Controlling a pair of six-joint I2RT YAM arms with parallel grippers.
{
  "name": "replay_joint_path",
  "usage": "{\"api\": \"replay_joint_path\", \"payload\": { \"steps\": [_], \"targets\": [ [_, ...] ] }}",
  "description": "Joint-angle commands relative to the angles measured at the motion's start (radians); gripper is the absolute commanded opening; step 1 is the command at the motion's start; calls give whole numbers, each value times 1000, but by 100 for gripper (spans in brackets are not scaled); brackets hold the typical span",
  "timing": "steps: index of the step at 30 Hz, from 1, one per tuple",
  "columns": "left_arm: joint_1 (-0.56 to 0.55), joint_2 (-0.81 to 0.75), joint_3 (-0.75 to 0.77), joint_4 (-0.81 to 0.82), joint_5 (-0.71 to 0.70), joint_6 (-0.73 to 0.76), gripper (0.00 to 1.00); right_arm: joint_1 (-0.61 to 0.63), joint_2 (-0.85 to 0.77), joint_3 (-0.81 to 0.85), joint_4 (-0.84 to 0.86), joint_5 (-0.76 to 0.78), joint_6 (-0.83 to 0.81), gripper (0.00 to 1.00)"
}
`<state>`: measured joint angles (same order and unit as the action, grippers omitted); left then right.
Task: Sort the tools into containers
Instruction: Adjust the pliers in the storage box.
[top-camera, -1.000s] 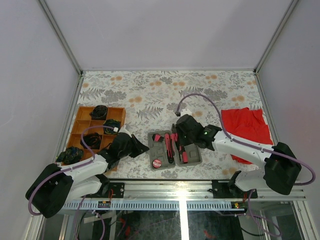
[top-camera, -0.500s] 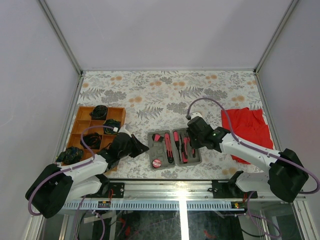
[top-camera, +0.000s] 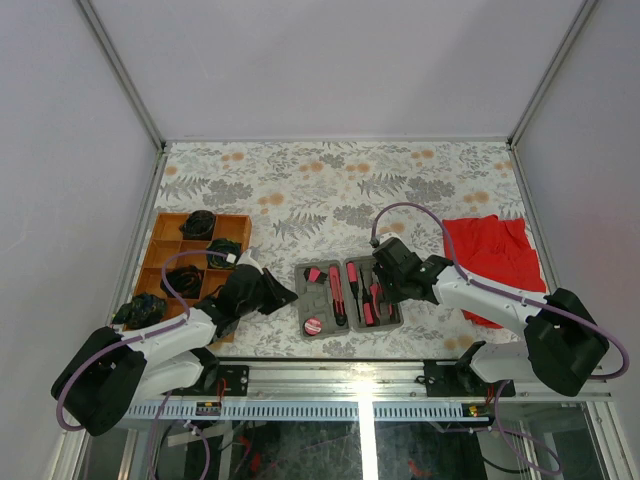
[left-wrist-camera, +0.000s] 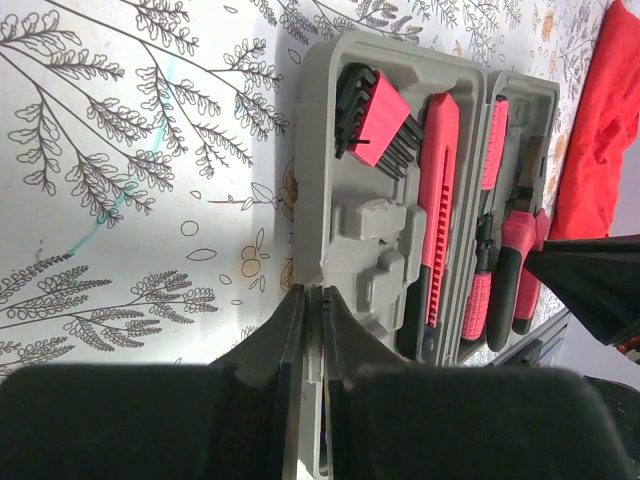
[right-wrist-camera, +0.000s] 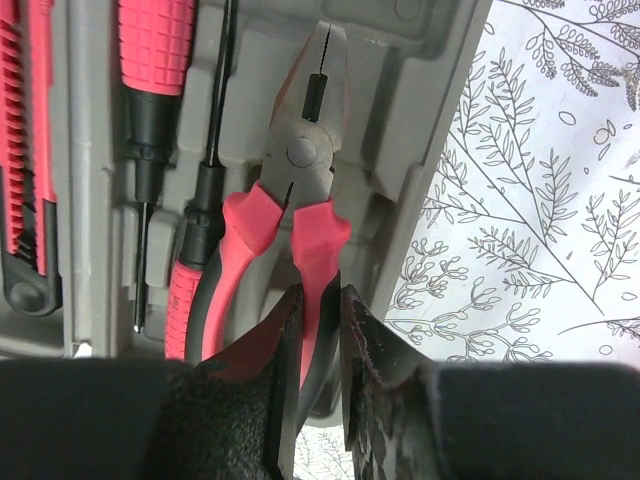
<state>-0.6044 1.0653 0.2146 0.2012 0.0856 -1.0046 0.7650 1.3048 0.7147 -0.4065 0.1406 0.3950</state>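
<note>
The grey case (top-camera: 318, 300) lies open near the table's front edge. It holds a pink knife (left-wrist-camera: 438, 200), a pink hex-key holder (left-wrist-camera: 375, 120), two screwdrivers (right-wrist-camera: 155, 60) and a round pink disc (top-camera: 314, 326). My left gripper (top-camera: 292, 297) is shut on the case's left rim (left-wrist-camera: 370, 220), which sits pinched between the fingers (left-wrist-camera: 314, 300). The pliers (right-wrist-camera: 300, 150) lie in the right half's recess. My right gripper (top-camera: 383, 293) is shut on their right handle, around the handle's middle. The wooden tray (top-camera: 160, 216) stands at the left.
A red cloth (top-camera: 490, 255) lies to the right of the case. The tray's compartments hold dark lumps (top-camera: 200, 222), and another dark lump (top-camera: 140, 312) sits by the left arm. Metal frame rails border the flowered table.
My right gripper moved right, off the middle of the case, then settled slightly back over the case's right half. The left gripper and the case have not moved.
</note>
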Motion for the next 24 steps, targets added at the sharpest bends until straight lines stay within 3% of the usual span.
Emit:
{"api": "replay_joint_path", "payload": {
  "steps": [1,15,24],
  "targets": [
    [7,8,23,-18,-38,23,0,-11,12,26,-1,52,-8,0],
    [8,33,29,-16,-34,30,0,-15,70,43,-11,96,-24,2],
    [7,44,31,-14,-27,32,0,-16,33,58,-13,141,-16,32]
  ]
}}
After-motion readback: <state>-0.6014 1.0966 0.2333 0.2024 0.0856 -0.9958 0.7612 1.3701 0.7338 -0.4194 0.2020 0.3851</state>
